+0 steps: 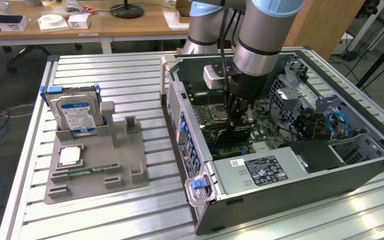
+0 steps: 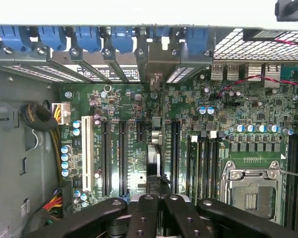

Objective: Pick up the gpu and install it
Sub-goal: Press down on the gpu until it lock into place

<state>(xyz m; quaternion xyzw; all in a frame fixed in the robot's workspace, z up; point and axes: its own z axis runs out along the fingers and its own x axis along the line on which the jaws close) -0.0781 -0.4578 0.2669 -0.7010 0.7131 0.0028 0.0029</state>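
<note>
Card (image 2: 155, 148) stands on edge inside the computer case (image 1: 299, 200), pinched by the gripper (image 2: 158, 201) just over the green board (image 2: 134, 148), between the black slots beside the white slot (image 2: 87, 153). To seat it well, I'd judge, its lower edge must stay lined up along its slot and its bracket meet the rear wall's blue clips (image 2: 121, 37). Room is tight: the case walls and the processor socket (image 2: 251, 191) stand close by.
</note>
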